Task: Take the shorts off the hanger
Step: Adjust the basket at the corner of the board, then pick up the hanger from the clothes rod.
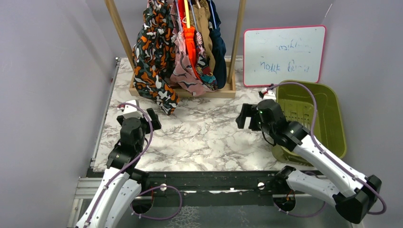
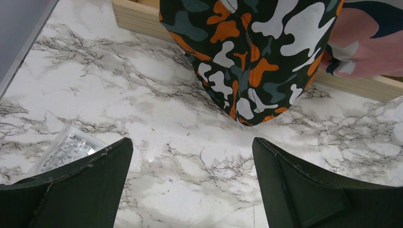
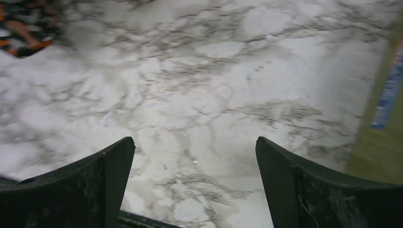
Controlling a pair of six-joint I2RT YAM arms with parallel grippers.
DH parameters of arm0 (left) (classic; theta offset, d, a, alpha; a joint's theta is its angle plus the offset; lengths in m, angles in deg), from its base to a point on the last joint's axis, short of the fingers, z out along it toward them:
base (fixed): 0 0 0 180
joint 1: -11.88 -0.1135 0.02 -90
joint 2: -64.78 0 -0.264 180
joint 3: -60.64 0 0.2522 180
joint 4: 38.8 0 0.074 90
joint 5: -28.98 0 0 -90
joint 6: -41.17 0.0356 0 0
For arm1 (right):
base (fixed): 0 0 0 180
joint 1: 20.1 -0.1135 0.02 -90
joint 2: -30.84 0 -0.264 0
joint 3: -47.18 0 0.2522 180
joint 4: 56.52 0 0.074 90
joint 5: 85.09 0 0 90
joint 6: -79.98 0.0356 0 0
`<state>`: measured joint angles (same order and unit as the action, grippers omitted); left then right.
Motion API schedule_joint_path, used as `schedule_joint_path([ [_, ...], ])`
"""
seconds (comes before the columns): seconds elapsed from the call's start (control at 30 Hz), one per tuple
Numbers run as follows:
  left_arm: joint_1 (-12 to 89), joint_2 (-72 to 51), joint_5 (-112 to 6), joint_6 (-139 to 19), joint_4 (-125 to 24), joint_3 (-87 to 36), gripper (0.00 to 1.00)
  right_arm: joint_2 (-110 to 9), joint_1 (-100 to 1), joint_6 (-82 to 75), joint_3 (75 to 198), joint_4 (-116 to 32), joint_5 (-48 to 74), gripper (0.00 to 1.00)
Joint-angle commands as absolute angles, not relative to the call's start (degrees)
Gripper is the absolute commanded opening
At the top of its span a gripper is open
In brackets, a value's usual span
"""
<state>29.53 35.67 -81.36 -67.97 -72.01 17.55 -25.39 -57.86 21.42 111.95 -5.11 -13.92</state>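
Note:
Several shorts hang bunched on a wooden rack at the back; the hanger tops are cut off by the view's upper edge. From left: black-orange-white blotch shorts (image 1: 154, 57) (image 2: 252, 52), pink print (image 1: 183, 71) (image 2: 366, 47), bright orange (image 1: 190, 38), tan (image 1: 203, 23), multicolour (image 1: 206, 71), navy (image 1: 218, 47). The blotch pair's hem droops over the rack base onto the table. My left gripper (image 1: 141, 114) (image 2: 192, 147) is open and empty, well above the marble just in front of that hem. My right gripper (image 1: 248, 116) (image 3: 195, 145) is open and empty over mid-table, right of the rack.
The rack has two slanted wooden posts (image 1: 119, 28) and a wooden base frame (image 1: 209, 92). A green basket (image 1: 328, 114) stands at the table's right edge, a pink-framed whiteboard (image 1: 284, 54) behind it. A clear plastic packet (image 2: 66, 147) lies by my left finger.

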Motion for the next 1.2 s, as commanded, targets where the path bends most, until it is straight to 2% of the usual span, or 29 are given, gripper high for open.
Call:
schedule_joint_path([
  [0.0, 29.7, 36.4, -82.6, -69.0, -72.2, 15.2, 0.99, -18.2, -57.8, 21.2, 104.4, -24.5, 2.6, 0.99],
  [0.13, 29.7, 37.9, -81.2, -67.6, -72.8, 14.4, 0.99, -17.8, -57.8, 22.1, 100.4, -36.7, 13.2, 0.99],
  [0.33, 29.7, 39.3, -78.8, -64.6, -74.6, 13.2, 0.99, -24.5, -57.8, 20.2, 105.4, -43.1, 16.4, 0.99],
  [0.4, 29.7, 38.9, -77.9, -64.8, -75.0, 12.6, 0.99, -26.4, -57.8, 19.5, 109.2, -42.7, 12.3, 0.95],
  [0.53, 29.7, 38.8, -77.6, -64.6, -75.6, 12.2, 0.99, -31.3, -57.8, 16.3, 119.2, -39.0, -4.0, 0.84],
  [0.63, 29.7, 39.0, -77.3, -64.9, -75.5, 12.6, 0.99, -37.1, -57.6, 10.0, 128.6, -37.8, -10.6, 0.83],
  [0.8, 29.7, 38.6, -77.0, -64.8, -75.1, 12.9, 0.99, -47.9, -54.0, 7.1, 145.9, -29.7, -5.5, 0.82],
  [0.97, 29.7, 38.5, -77.4, -65.0, -74.9, 13.1, 0.99, -52.8, -51.7, 7.0, 153.8, -28.7, 0.6, 0.78],
  [1.17, 29.7, 38.4, -76.3, -64.8, -74.5, 13.2, 0.99, -60.1, -51.2, 6.6, 165.2, -24.9, 1.1, 0.77],
])
